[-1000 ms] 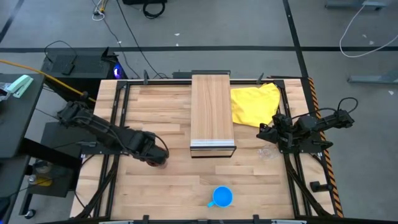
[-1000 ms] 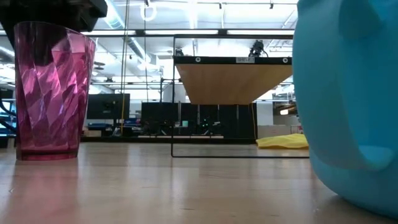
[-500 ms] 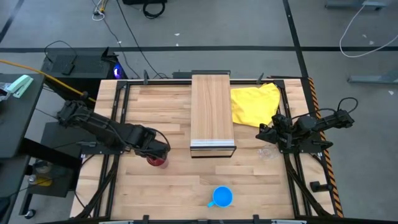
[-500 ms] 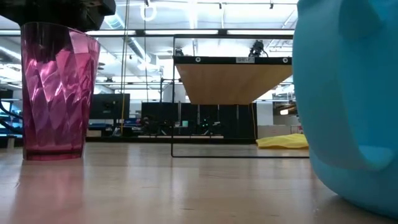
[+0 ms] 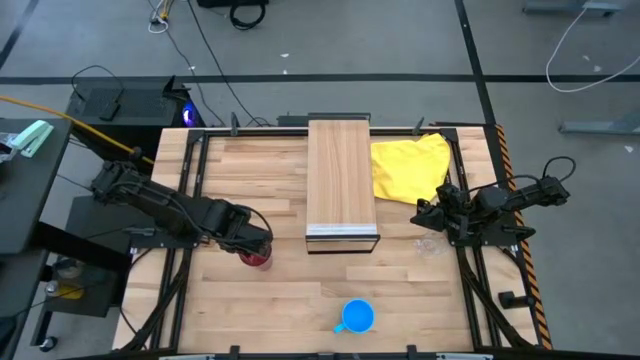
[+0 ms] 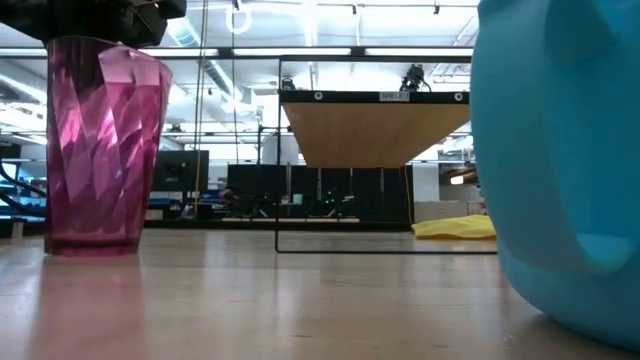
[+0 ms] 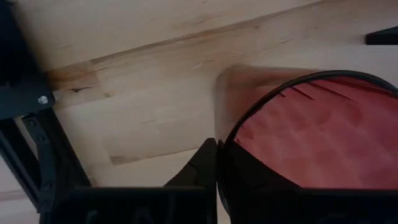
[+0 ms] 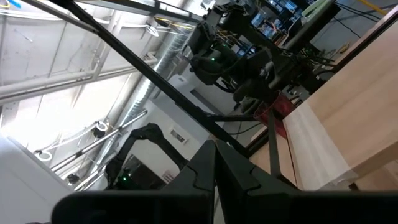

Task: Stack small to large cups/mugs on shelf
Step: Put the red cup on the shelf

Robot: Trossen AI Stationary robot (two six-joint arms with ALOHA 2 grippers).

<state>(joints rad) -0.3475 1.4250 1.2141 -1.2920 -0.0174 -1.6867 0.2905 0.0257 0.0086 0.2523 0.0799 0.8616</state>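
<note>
From above, the left claw [image 5: 254, 246] is seen parked over the red tumbler [image 5: 257, 258], which stands on the worktop [image 5: 270, 170] between its left edge and the shelf [image 5: 340, 180], so only a sliver of red pokes out from under the arm. The left wrist view fills in the rest: the fingers [image 7: 205, 165] are pinched together on the tumbler's dark rim, one outside the wall, the other barely visible inside it, so the tumbler is gripped by its lip. The low view shows what neither of those does: the tumbler [image 6: 105, 150] is upright with its base down on the wood, and the shelf [image 6: 375, 125] is seen from underneath as a raised board on a thin dark frame. The blue mug [image 5: 356, 317] sits near the front edge of the worktop, handle to the left from overhead, and is a huge blue wall [image 6: 560, 160] up close in the low view. A yellow cloth [image 5: 410, 166] lies just beside the shelf toward the back right corner. The right claw [image 5: 425, 212] is parked by the right edge, closed on nothing, as its wrist view shows. Below it a faint clear blob, maybe the glass cup [image 5: 428, 245], can only just be made out.
</note>
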